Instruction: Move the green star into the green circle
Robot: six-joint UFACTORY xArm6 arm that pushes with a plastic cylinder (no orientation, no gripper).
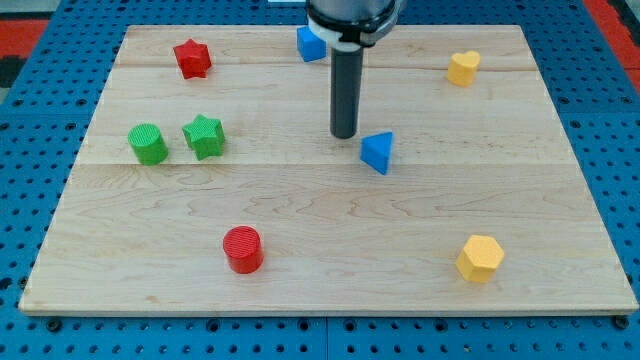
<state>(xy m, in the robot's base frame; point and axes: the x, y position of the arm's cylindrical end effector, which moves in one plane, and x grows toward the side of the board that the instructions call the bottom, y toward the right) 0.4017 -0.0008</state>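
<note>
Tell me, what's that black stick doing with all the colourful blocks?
A robot arm pushes blocks around a wooden board with a dark rod. My tip rests near the middle of the board, just left of the blue triangle and not touching any block. Its job is to push the green star into the green circle. Those two sit side by side at the view's left, with a small gap between them, so that job is not finished.

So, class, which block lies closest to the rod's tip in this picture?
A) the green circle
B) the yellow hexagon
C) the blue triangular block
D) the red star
C: my tip stands just to the view's left of the blue triangular block, with a small gap between them, while the other blocks lie much farther off.
</note>
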